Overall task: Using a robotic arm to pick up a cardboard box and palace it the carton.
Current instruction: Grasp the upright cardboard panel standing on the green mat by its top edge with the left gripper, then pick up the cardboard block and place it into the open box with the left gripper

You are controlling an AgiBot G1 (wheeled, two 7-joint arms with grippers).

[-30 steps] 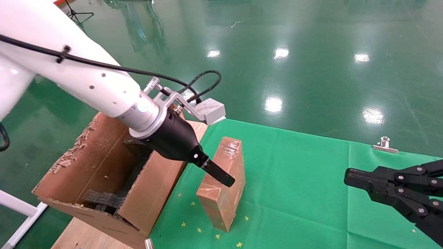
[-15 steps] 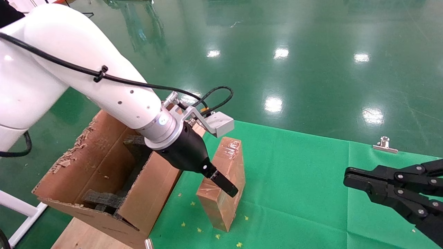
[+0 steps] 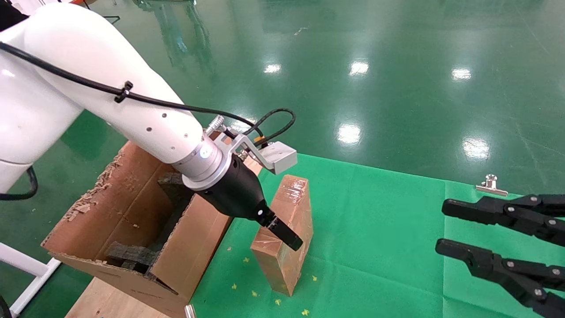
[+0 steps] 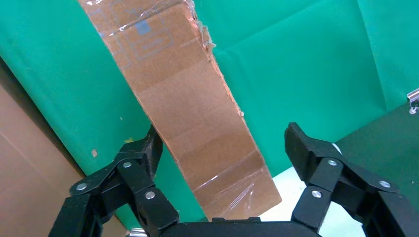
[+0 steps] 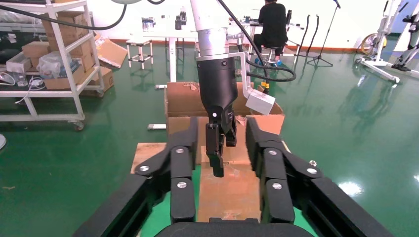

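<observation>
The small taped cardboard box [image 3: 292,201] stands on its long edge on the green cloth, just right of the carton. My left gripper [image 3: 295,242], on the white arm, is open and straddles the box's near end; in the left wrist view [image 4: 223,136] one finger sits close against the box [image 4: 192,98] and the other stands well apart. The large carton [image 3: 128,198] with ragged flaps and black foam inside stands to the left. My right gripper [image 3: 443,226] is open and empty above the cloth at the right, facing the box [image 5: 230,192].
A silver clip [image 3: 491,185] holds the green cloth [image 3: 379,229] at its far right edge. A wooden board [image 3: 110,300] lies under the carton. Small yellow scraps dot the cloth near the box. Shelves and a seated person stand far behind the carton in the right wrist view.
My left gripper came down and right onto the box's near end, then held. My right gripper, shut a moment ago, has opened.
</observation>
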